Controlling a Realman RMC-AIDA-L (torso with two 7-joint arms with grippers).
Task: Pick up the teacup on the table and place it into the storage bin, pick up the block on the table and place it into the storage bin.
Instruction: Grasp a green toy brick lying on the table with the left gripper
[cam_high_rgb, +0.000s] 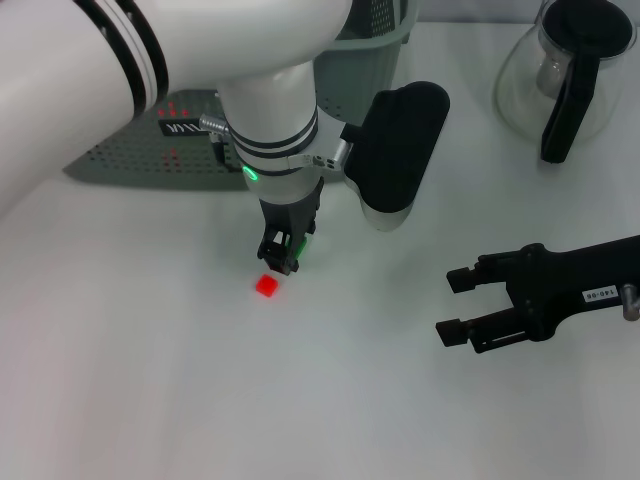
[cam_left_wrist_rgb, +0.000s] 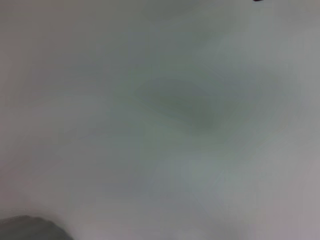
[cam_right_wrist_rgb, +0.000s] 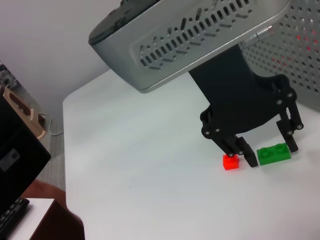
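A green block (cam_right_wrist_rgb: 273, 153) lies on the white table between the fingers of my left gripper (cam_right_wrist_rgb: 272, 155), which points straight down and is closed on it. Just beside one finger (cam_right_wrist_rgb: 248, 156) sits a small red block (cam_right_wrist_rgb: 230, 162). In the head view the left gripper (cam_high_rgb: 283, 260) stands above the red block (cam_high_rgb: 267, 285), and only a sliver of the green block shows. The grey-green storage bin (cam_high_rgb: 372, 45) stands behind the left arm, its perforated wall (cam_right_wrist_rgb: 300, 45) close by. My right gripper (cam_high_rgb: 452, 304) hovers open at the right with nothing in it. The teacup is out of view.
A glass carafe (cam_high_rgb: 565, 70) with a black handle stands at the back right. The bin's black label (cam_high_rgb: 185, 128) shows beside the left arm. Bare white table (cam_high_rgb: 150, 380) spreads across the front. The left wrist view shows only blurred table surface.
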